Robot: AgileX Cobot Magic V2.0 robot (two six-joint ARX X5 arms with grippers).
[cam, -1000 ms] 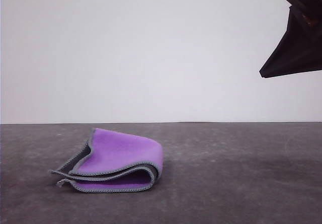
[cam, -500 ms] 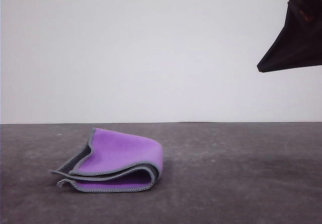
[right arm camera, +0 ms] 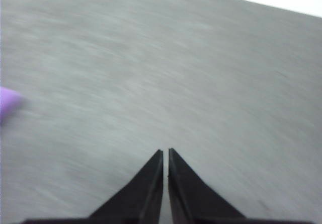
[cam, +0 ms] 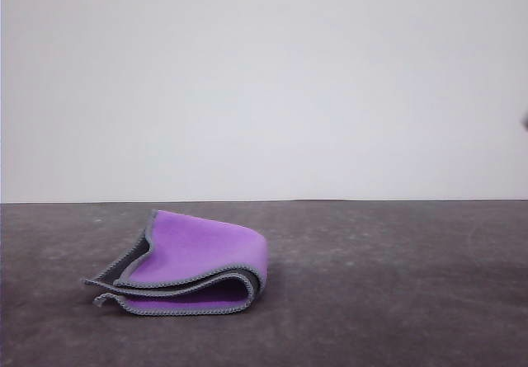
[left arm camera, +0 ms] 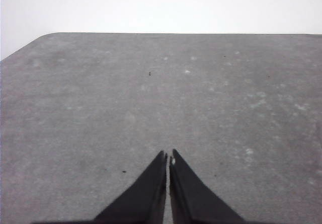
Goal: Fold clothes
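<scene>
My left gripper (left arm camera: 168, 157): black tapered fingers pressed together, only a hairline slit between the tips, nothing between them; it hangs above bare grey surface.
My right gripper (right arm camera: 165, 152): fingers likewise pressed together and holding nothing; its wrist picture is smeared with blur.
Counter (cam: 388, 284): dark grey, matte, faintly mottled with pale specks; in the left wrist view one far corner is cut off at an angle.
Fleecy cloth (cam: 194, 270): lies on the counter on my left side in the front view, near the front edge of the picture, well apart from both grippers. It is folded over on itself into loose layers, bright purple outward, the rounded fold toward my right and the open edges toward my left.
Cloth edging: grey stitching runs along every layer; a dark grey underside peeks out at the open end.
Cloth in right wrist view: a small purple tip (right arm camera: 7, 103) at the picture's border, blurred.
Wall (cam: 264, 78): plain white, behind the counter.
</scene>
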